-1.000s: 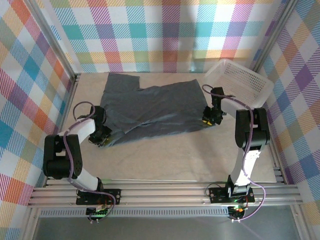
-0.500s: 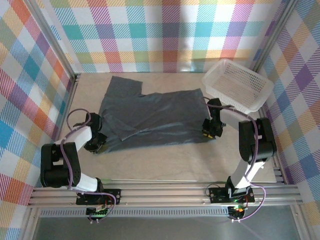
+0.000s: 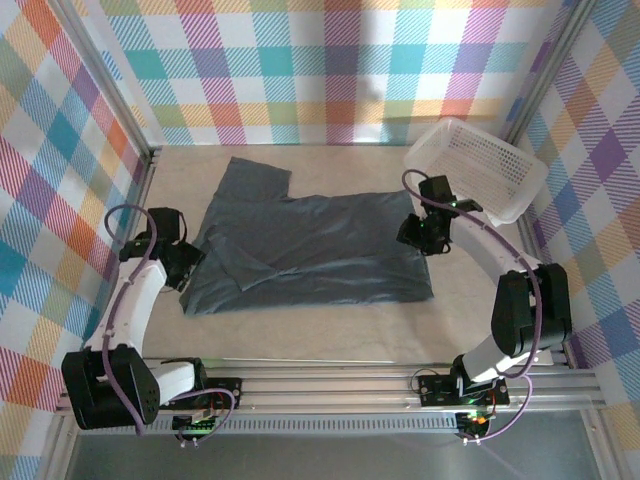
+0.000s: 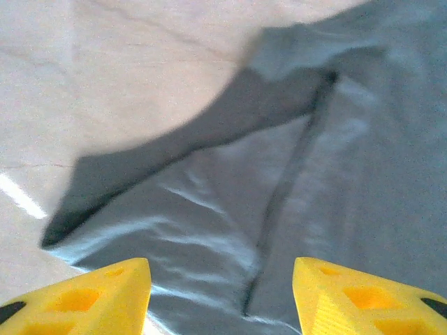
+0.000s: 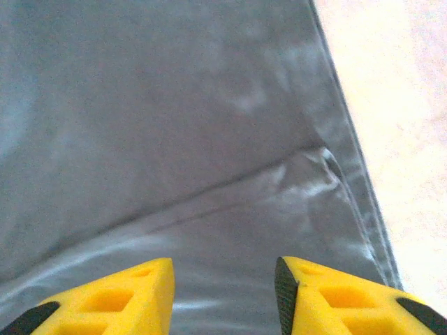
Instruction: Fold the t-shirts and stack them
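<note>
So, the left gripper (image 4: 220,278) stands parted and empty, well apart from the white plastic mesh basket (image 3: 482,165); the right gripper (image 5: 223,271), also parted and empty, is near it. The dark slate-grey cloth t-shirt (image 3: 320,245) lies flat left of the basket.

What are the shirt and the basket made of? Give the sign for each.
The shirt looks like soft cloth, matte slate grey: it lies limp, creases, and shows a stitched seam. The basket is probably rigid white plastic: its walls are an even perforated mesh and hold their shape.
</note>
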